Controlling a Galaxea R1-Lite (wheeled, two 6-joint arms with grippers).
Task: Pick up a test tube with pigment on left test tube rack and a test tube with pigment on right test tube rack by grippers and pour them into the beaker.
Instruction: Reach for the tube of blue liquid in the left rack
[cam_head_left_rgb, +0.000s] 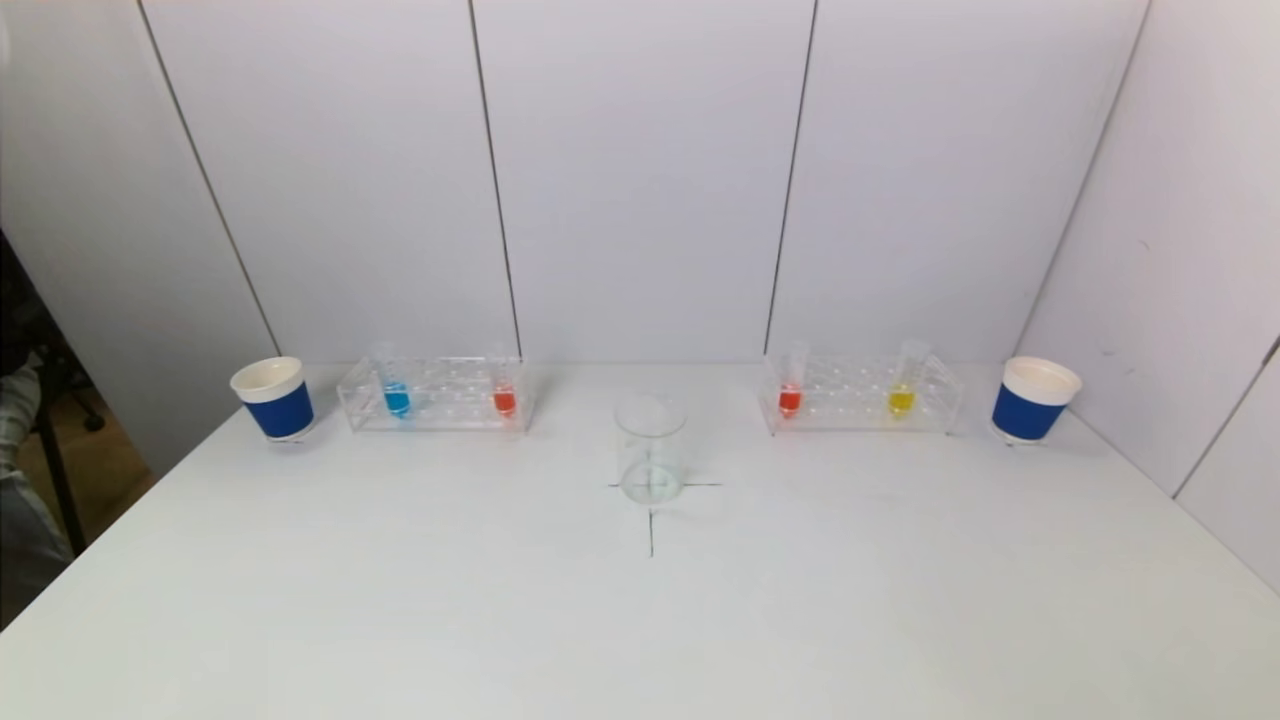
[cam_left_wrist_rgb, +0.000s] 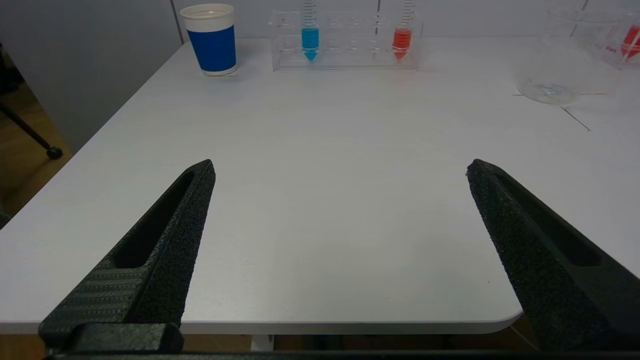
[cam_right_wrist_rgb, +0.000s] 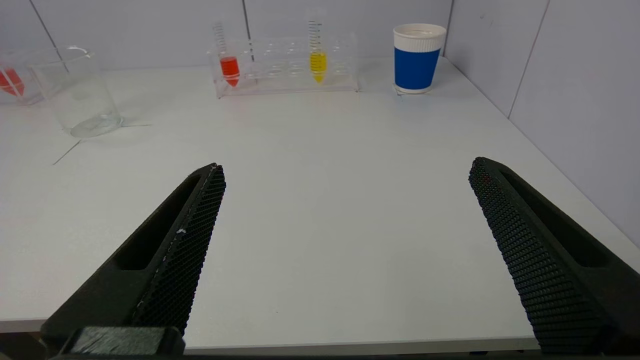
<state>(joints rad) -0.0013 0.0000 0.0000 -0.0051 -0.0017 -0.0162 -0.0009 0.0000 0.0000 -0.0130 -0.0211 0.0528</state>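
White table (cam_head_left_rgb: 400, 600), pale panelled walls behind. Beaker (cam_head_left_rgb: 650, 447) at centre; left rack (cam_head_left_rgb: 436, 394) and right rack (cam_head_left_rgb: 860, 392) each hold two filled tubes. Left gripper (cam_left_wrist_rgb: 340, 170) and right gripper (cam_right_wrist_rgb: 345, 170) hover at the near edge, fingers spread wide, empty. Nothing picked yet; next, each reaches to its own rack.

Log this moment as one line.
phase: start | left gripper: open, empty | right gripper: open, empty | tubes: racked | beaker: empty

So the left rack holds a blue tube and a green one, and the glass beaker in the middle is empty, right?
Not quite. The left rack holds a blue tube and a red tube, not a green one, as the head view shows. The beaker in the middle does look empty.
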